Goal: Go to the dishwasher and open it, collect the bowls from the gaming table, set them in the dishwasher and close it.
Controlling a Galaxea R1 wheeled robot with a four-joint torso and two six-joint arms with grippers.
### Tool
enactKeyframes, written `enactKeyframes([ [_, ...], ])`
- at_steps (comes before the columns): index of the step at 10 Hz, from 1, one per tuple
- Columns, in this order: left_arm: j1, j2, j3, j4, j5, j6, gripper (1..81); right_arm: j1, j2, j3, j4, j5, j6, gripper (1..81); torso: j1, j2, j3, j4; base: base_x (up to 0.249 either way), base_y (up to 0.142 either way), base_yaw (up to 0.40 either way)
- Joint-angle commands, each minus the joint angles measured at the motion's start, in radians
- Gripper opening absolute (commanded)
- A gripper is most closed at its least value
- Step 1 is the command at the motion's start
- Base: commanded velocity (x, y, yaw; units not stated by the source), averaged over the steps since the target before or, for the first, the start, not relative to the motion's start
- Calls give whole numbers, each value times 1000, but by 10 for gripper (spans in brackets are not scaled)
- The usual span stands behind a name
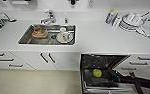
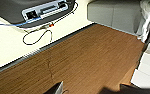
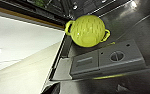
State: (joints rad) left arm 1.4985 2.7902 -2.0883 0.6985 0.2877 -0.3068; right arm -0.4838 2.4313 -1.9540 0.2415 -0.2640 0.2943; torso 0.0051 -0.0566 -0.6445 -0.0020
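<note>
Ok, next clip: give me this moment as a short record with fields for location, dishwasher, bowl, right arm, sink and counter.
location: kitchen counter, seen from above
dishwasher: door open, folded down
bowl: one yellow-green bowl with two small handles, lying on the inner face of the open door, upside down by its look
right arm: reaches in over the door, beside the bowl; pincer state cannot be told
sink: holds an orange-filled bowl and white cups
counter: stacked white dishes at far right
</note>
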Motion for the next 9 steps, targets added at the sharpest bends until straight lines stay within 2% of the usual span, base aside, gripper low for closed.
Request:
enactKeyframes([
  [1, 42, 23, -28, -17, 62, -1, 811, 135, -122, 94, 36, -150, 0, 811, 0, 0, 0, 0, 0, 0, 0],
  [2, 41, 46, -97, -36, -2, -35, 811, 112, -175, 144, 34, -179, -1, 811, 0, 0, 0, 0, 0, 0, 0],
  [3, 41, 68, -170, -59, -65, -63, 811, 63, -240, 193, 36, -181, -4, 811, 0, 0, 0, 0, 0, 0, 0],
  [4, 41, 100, -273, -98, -140, -83, 811, 0, -315, 247, 35, -181, -7, 811, 0, 0, 0, 0, 0, 0, 0],
  [5, 39, 132, -346, -143, -177, -89, 811, -58, -369, 280, 35, -181, -10, 811, 0, 0, 0, 0, 0, 0, 0],
  [8, 12, 192, -472, -254, -179, -94, 811, -279, -441, 325, 28, -166, -12, 811, 0, 0, 0, 0, 0, 0, 0],
  [9, 9, 195, -483, -261, -180, -94, 811, -333, -441, 325, 27, -159, -14, 811, 0, 0, 0, 0, 0, 0, 0],
])
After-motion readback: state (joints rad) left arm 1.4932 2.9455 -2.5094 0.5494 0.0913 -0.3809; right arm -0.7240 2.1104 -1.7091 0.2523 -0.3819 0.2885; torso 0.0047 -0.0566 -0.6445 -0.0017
